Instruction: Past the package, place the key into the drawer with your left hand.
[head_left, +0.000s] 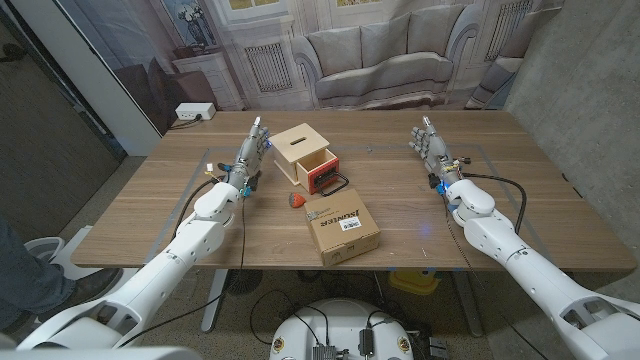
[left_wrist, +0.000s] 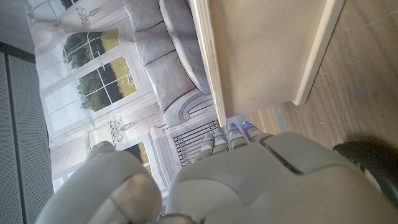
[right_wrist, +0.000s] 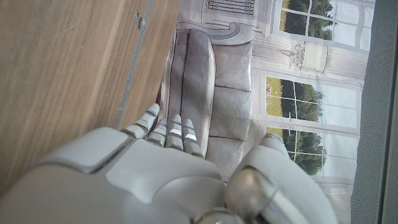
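Head view: the table (head_left: 150, 210) is a rectangular slab with a brown wood-grain top. A pale plywood box (head_left: 300, 150) stands toward the far edge, left of centre. Its drawer (head_left: 322, 176) is pulled out toward the near edge and has a red front face. A flat cardboard package (head_left: 341, 230) with a white printed label lies near the middle of the table, between the drawer and the near edge. The key (head_left: 297, 201), with a red rounded head, lies on the bare wood just beside the package's far-left corner and close in front of the drawer. The left hand (head_left: 252, 150) stands just left of the box, fingers straight and pointing toward the far edge, holding nothing. The right hand (head_left: 428, 143) stands toward the far-right part of the table, fingers apart and extended, holding nothing.

Left wrist view: the smooth grey-white shell of the left hand (left_wrist: 261, 180) sits close to a flat, light plywood side of the box (left_wrist: 267, 50), whose panel edge shows a paler strip. The fingers (left_wrist: 230, 140) lie side by side, extended.

Right wrist view: the right hand (right_wrist: 155, 174) shows the same glossy shell, with the fingers (right_wrist: 168, 132) extended beside the wood-grain table (right_wrist: 62, 74).
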